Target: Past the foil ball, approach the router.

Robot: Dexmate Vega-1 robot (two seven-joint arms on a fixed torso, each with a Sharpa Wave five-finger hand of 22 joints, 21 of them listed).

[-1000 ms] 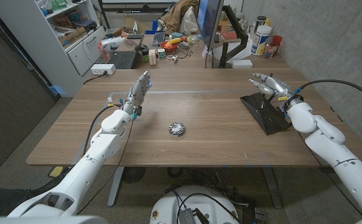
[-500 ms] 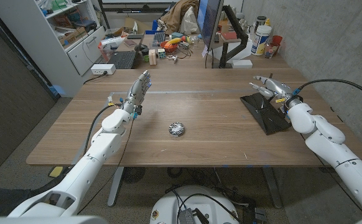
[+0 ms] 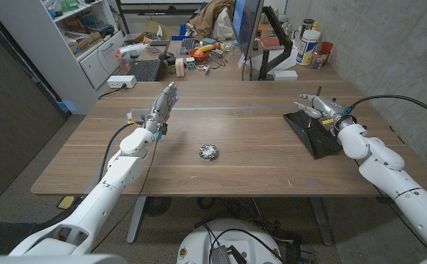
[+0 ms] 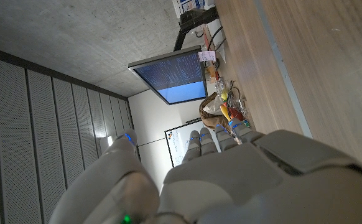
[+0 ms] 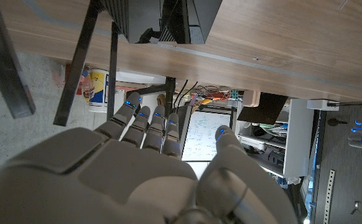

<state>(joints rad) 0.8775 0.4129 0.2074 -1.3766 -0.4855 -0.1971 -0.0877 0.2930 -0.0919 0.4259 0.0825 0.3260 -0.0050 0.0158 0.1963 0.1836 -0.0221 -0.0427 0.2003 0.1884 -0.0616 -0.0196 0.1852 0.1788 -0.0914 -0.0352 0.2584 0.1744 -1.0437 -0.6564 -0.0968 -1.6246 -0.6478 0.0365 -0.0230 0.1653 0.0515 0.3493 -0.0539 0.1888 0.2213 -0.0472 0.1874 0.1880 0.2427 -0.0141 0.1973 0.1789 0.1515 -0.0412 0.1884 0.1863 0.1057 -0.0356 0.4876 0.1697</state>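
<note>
The crumpled foil ball (image 3: 208, 152) lies near the middle of the wooden table (image 3: 243, 172). The router (image 3: 314, 133), a flat black box with thin antennas, sits at the table's right side; the right wrist view shows its body (image 5: 161, 17) and an antenna (image 5: 8, 68). My right hand (image 3: 318, 108) hovers over the router's far end with fingers stretched out toward picture left, holding nothing; its back (image 5: 145, 173) shows in the right wrist view. My left hand (image 3: 163, 107) stands at the table's left, fingers straight and apart from the ball, holding nothing. The left wrist view shows its back (image 4: 231, 180).
A monitor (image 3: 247, 29) on a black arm stands at the table's far edge. Behind it are a cluttered desk with a keyboard (image 3: 144, 70), bottles (image 3: 309, 45) and a white shelf (image 3: 74, 37). A cable (image 3: 397, 99) runs along my right arm.
My right hand has dropped slightly toward the router's far end and its fingers have drawn closer together, pointing toward picture left. The left arm and the foil ball have not moved.
</note>
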